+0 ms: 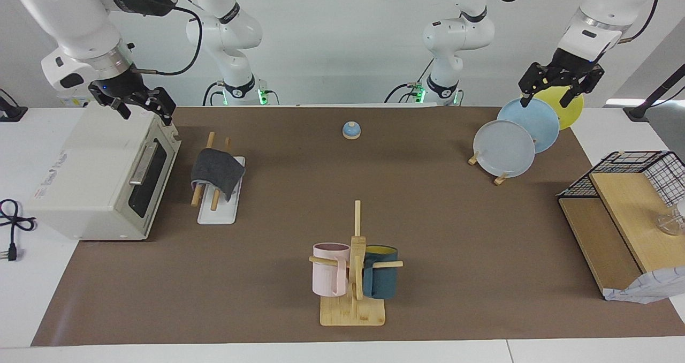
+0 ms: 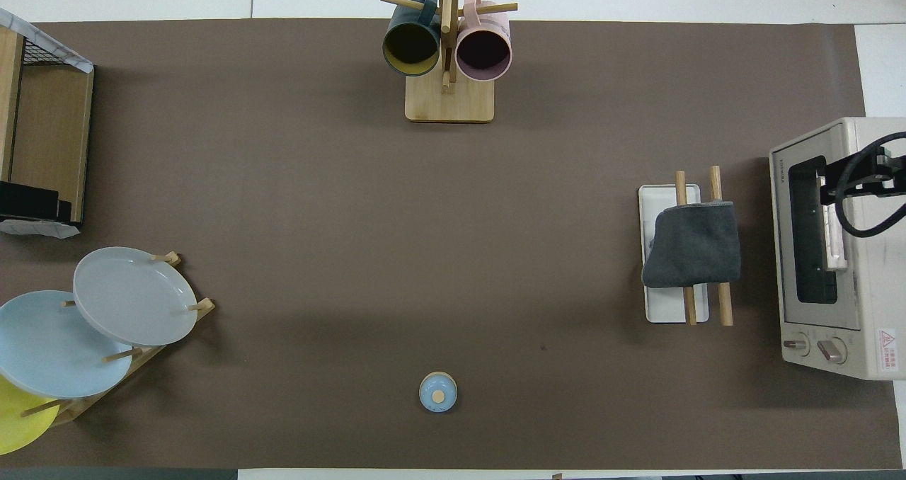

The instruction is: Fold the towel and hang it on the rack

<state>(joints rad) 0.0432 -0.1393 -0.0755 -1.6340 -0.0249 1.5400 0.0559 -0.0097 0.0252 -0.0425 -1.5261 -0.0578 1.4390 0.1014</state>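
1. Your right gripper (image 1: 140, 104) is hovering over the white toaster oven (image 1: 101, 175), fingers spread and holding nothing.
2. Your left gripper (image 1: 556, 84) is hanging open and empty over the wooden stand of round plates (image 1: 505, 148).
3. You are seeing the folded dark grey towel (image 1: 217, 172) draping across both light wooden rods of the white-based rack (image 1: 219, 213), just beside the oven at the right arm's end.
4. Your bamboo mug tree (image 1: 354, 269) is standing farther from the robots than the small blue bell (image 1: 351, 130).
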